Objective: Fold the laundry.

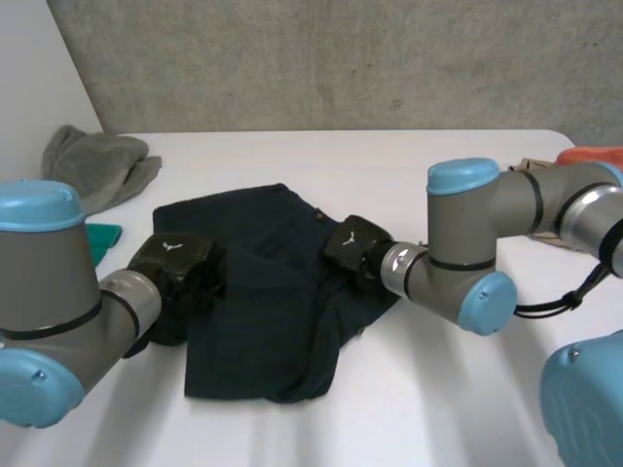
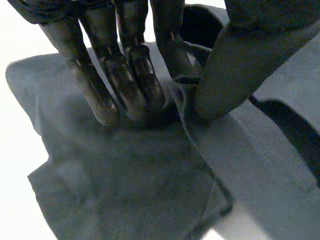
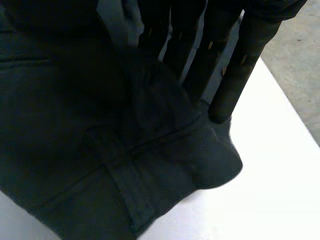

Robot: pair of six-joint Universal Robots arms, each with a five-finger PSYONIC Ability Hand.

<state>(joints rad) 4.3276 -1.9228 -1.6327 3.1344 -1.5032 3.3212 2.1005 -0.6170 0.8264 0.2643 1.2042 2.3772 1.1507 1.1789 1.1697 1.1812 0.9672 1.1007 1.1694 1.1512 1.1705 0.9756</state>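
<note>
While the left hand (image 2: 135, 75) pinches a fold of the trousers (image 1: 273, 331), lift slowly and evenly. Whether the right hand (image 1: 352, 248) grips them, I cannot tell.

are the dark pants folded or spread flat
Partly folded, not flat: the dark pants lie in overlapping, rumpled layers on the white table; the left hand pinches a ridge of them.
</note>
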